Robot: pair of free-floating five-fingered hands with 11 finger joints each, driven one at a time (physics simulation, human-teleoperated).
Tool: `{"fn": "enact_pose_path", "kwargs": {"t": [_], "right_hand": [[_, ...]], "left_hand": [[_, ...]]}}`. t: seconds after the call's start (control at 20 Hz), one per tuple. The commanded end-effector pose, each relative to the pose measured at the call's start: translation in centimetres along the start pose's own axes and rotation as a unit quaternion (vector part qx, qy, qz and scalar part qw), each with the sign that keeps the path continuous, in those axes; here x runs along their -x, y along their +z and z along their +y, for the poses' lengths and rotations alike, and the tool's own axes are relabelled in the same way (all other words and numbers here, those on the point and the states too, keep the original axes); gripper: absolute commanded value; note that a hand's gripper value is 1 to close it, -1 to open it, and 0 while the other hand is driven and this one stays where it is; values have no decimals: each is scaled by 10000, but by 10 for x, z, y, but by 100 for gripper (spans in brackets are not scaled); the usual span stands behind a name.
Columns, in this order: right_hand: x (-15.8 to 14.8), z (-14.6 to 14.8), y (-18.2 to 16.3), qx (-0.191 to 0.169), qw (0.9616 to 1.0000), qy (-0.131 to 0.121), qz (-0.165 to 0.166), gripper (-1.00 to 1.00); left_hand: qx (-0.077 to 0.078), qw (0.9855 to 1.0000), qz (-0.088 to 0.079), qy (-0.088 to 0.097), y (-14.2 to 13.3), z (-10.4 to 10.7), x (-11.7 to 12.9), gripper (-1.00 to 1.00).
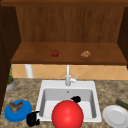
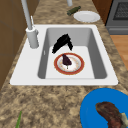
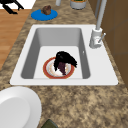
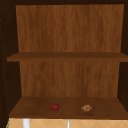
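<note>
the sink basin (image 2: pixel 82 37) lies open from above, a black gripper over the red-rimmed plate (image 2: pixel 69 64). the faucet (image 2: pixel 31 32) blocks the wall side, and a blue plate (image 1: pixel 18 110) and white plate (image 1: pixel 115 116) crowd the surface on either flank.

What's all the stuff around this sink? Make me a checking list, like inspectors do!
Surface: speckled stone counter around a white sink.
Job's things: red-rimmed round dish lying in the sink.
Clutter: blue plate with brown food; white plate; green vegetable.
Hands: right hand over the dish; left hand by the blue plate.
Cables: nothing seen.
Surroundings: wooden shelf holding a red fruit and a brown lump.
</note>
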Motion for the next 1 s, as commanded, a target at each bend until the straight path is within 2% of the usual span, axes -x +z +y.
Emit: {"fn": "enact_pose_path", "kwargs": {"t": [0.0, 0.65, 0.95], "right_hand": [[13, -7, 11, 263, 9994, -224, 51, -100], [52, -22, 56, 713, 9973, -170, 93, -100], [53, -35, 89, 824, 9962, -232, 152, -100]], "left_hand": [[0, 10000, 0, 0, 0, 0, 0, 0], [0, 10000, 0, 0, 0, 0, 0, 0], [0, 10000, 0, 0, 0, 0, 0, 0]]}}
